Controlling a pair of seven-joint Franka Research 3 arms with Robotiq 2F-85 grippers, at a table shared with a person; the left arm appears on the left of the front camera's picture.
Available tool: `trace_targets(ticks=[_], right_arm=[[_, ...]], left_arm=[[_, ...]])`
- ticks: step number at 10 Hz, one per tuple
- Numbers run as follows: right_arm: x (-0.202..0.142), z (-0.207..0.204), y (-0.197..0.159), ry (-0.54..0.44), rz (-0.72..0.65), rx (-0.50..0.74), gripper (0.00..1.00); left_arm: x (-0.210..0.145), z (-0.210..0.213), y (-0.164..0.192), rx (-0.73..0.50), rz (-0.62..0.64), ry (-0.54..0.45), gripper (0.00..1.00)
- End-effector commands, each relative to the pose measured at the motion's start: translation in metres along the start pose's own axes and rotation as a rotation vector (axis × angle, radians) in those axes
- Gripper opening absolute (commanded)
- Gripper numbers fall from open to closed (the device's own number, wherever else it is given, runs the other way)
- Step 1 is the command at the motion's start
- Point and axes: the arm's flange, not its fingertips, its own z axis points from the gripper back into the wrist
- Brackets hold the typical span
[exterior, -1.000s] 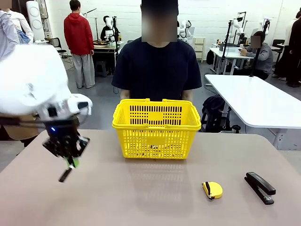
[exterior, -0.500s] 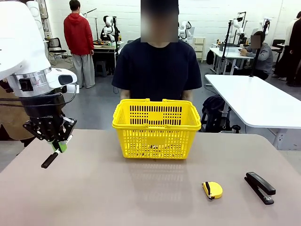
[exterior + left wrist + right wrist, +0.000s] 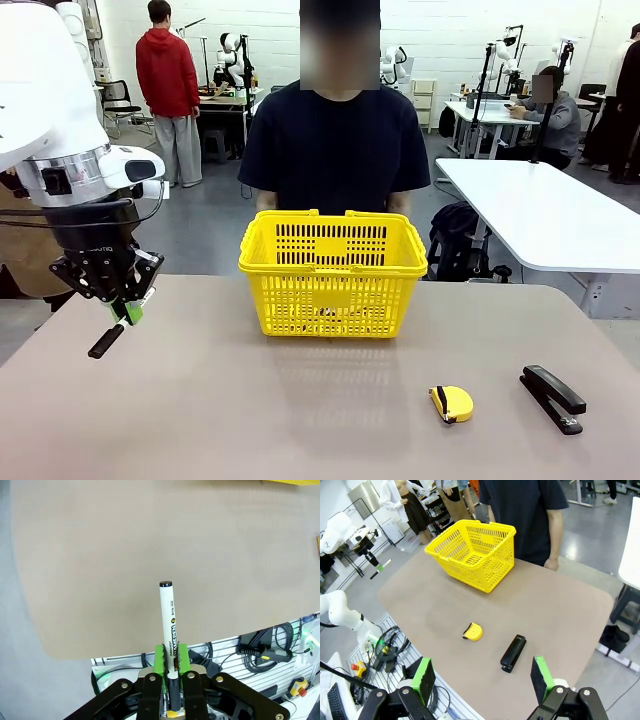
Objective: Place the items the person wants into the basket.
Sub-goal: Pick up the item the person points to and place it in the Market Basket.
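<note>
My left gripper (image 3: 127,308) hangs above the table's left side, well left of the yellow basket (image 3: 333,270), and is shut on the black-and-white marker (image 3: 103,343). The marker slants down to the left, off the table. In the left wrist view the marker (image 3: 167,625) sticks straight out from between the green pads (image 3: 159,659) of the left gripper (image 3: 171,656). My right gripper (image 3: 481,680) is open and high above the table's right side, holding nothing. The person (image 3: 335,130) stands behind the basket (image 3: 472,555), arms down.
A yellow tape measure (image 3: 452,402) and a black stapler (image 3: 552,397) lie on the table's front right; the right wrist view also shows the tape measure (image 3: 473,631) and stapler (image 3: 513,652). Bare tabletop (image 3: 250,410) lies between my left gripper and the basket.
The left arm rose and shifted left with the marker in its grip one second ago, then held almost still over the last half second.
</note>
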Motion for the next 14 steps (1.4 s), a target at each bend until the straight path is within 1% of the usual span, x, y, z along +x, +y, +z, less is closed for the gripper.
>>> trace_targets(ticks=[1, 2, 3, 4, 5, 6, 7, 8, 9, 10, 11, 12, 13, 14], right_arm=[[0.002, 0.000, -0.001, -0.037, 0.012, 0.024, 1.00], [0.002, 0.000, -0.001, -0.037, 0.012, 0.024, 1.00], [0.002, 0.000, -0.001, -0.037, 0.012, 0.024, 1.00], [0.002, 0.000, -0.001, -0.037, 0.012, 0.024, 1.00], [0.002, 0.000, -0.001, -0.037, 0.012, 0.024, 1.00], [0.002, 0.000, -0.001, -0.037, 0.012, 0.024, 1.00], [0.002, 0.000, -0.001, -0.037, 0.012, 0.024, 1.00], [0.002, 0.000, -0.001, -0.037, 0.012, 0.024, 1.00], [0.002, 0.000, -0.001, -0.037, 0.012, 0.024, 1.00], [0.002, 0.000, -0.001, -0.037, 0.012, 0.024, 1.00], [0.002, 0.000, -0.001, -0.037, 0.012, 0.024, 1.00], [0.002, 0.000, -0.001, -0.037, 0.012, 0.024, 1.00], [0.002, 0.000, -0.001, -0.037, 0.012, 0.024, 1.00], [0.002, 0.000, -0.001, -0.037, 0.012, 0.024, 1.00]], left_arm=[[0.000, 0.000, 0.000, 0.000, 0.000, 0.000, 0.12], [0.020, 0.024, -0.016, 0.018, -0.119, -0.018, 0.12], [0.038, 0.042, -0.034, -0.012, -0.283, -0.082, 0.12], [0.067, 0.061, -0.060, 0.005, -0.421, -0.109, 0.12], [0.101, 0.074, -0.088, 0.043, -0.542, -0.107, 0.12], [0.129, 0.073, -0.117, 0.065, -0.655, -0.082, 0.12], [0.157, 0.065, -0.144, 0.116, -0.731, -0.102, 0.12], [0.194, 0.060, -0.168, 0.109, -0.748, -0.075, 0.12], [0.225, 0.046, -0.194, 0.152, -0.790, -0.082, 0.12], [0.243, 0.030, -0.212, 0.172, -0.824, -0.099, 0.12], [0.257, 0.021, -0.227, 0.181, -0.859, -0.099, 0.12], [0.267, 0.015, -0.237, 0.155, -0.887, -0.082, 0.12], [0.267, 0.014, -0.242, 0.137, -0.906, -0.061, 0.12], [0.253, 0.018, -0.239, 0.149, -0.909, -0.060, 0.12]])
